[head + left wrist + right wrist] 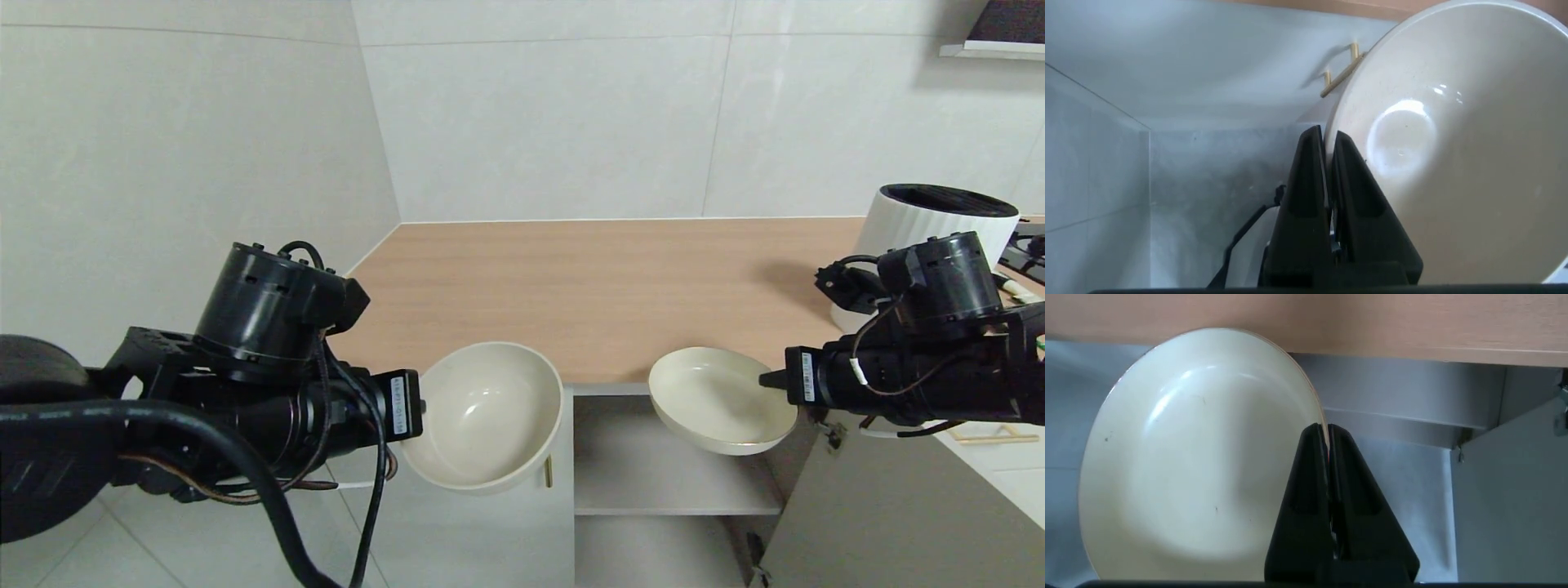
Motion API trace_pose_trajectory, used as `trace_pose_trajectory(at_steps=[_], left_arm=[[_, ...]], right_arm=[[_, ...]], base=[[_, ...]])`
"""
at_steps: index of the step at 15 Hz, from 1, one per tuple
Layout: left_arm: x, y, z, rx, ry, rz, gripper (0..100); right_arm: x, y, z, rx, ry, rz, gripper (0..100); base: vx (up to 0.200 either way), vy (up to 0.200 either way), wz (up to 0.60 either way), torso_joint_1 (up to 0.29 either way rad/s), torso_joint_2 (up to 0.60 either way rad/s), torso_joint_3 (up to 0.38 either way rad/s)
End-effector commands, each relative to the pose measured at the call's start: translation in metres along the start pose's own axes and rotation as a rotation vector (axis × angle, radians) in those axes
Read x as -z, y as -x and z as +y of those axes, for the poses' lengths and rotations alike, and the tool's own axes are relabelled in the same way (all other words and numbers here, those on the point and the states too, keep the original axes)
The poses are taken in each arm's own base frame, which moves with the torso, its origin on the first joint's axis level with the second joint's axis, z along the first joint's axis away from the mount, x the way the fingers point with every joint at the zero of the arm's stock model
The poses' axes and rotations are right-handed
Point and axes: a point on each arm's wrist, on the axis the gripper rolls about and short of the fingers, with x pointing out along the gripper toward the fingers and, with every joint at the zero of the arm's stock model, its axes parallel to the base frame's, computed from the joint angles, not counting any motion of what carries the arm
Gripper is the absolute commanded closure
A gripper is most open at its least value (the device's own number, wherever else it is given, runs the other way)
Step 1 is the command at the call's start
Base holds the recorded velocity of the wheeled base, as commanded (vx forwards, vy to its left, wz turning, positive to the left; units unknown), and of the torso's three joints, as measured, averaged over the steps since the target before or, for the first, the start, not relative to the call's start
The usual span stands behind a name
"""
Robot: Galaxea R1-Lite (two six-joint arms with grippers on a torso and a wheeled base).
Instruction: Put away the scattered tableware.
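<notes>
- Left gripper [418, 411] is pinched narrow on the rim of the bowl [487, 416]. In the left wrist view, the two black fingers [1310, 175] of this gripper [1328, 145] clamp the rim wall between them, with almost no gap.
- Held this way, the bowl [1454, 155] hangs in the air in front of the counter [604, 286] edge. It is tilted, with its mouth facing up and toward the head camera.
- Right gripper [769, 380] is likewise closed tight, on the rim of the plate [718, 400]. In the right wrist view, this gripper [1328, 439] has its jaws on either side of the thin edge.
- From the bowl, the plate [1200, 457] is at 3 o'clock and well apart. It is off the counter and slightly tilted, above the open cupboard's shelf [669, 482].
- A brass handle [549, 471] shows at 5 o'clock from the bowl, just beside its rim, and it appears again in the left wrist view [1341, 69].
- A white ribbed pot [939, 216] stands on the counter at 2 o'clock from the plate, its lower part hidden behind the right arm.
- Both sets of fingertips are hard to make out in the head view.
- Each wrist view cuts off part of its dish.
- At 5 o'clock from the plate, the cupboard's door [882, 506] is cut off by the picture edge.
</notes>
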Motion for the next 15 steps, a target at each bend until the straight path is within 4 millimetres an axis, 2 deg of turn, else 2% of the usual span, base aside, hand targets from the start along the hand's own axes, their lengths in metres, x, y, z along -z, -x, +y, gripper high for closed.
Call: trace_pose_trajectory(at_steps=[1, 15], left_arm=[[0.0010, -0.0027, 0.0001, -0.006, -0.001, 0.009, 100], [0.0026, -0.0084, 0.0002, -0.016, -0.004, 0.024, 100]], right_arm=[[0.0022, -0.0058, -0.0010, 0.007, -0.001, 0.018, 100], [0.0079, -0.0147, -0.0030, 0.016, 0.033, 0.052, 100]], base=[[0.000, 0.000, 0.00, -0.090, 0.20, 0.115], [0.000, 0.000, 0.00, -0.173, 0.45, 0.274]])
